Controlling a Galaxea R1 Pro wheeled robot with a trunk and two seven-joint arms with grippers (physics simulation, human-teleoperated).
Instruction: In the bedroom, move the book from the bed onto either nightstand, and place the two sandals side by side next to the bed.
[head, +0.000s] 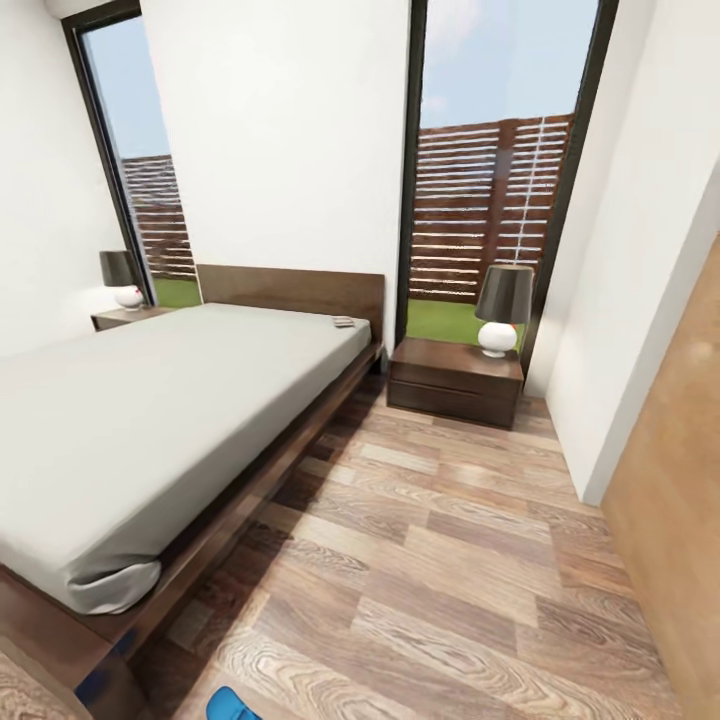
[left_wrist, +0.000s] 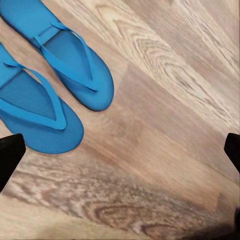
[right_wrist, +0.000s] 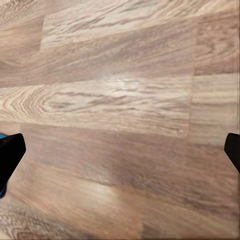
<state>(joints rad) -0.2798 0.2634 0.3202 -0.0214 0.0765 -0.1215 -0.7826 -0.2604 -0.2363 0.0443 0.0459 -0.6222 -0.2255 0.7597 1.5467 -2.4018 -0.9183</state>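
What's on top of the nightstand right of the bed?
On the nightstand stands one table lamp, dark shade over a round white base. The rest of its top looks bare. The drawer is shut, so its inside is hidden. The book lies on the bed.

a small thin book (head: 343, 322) lies on the pale grey mattress of the dark wooden bed (head: 300, 440), near the headboard; a glossy dark-brown nightstand (head: 455, 381) beside it carries a lamp (head: 502, 309).

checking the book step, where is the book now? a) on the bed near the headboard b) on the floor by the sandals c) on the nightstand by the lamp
a, the book lies on the bed up by the headboard.
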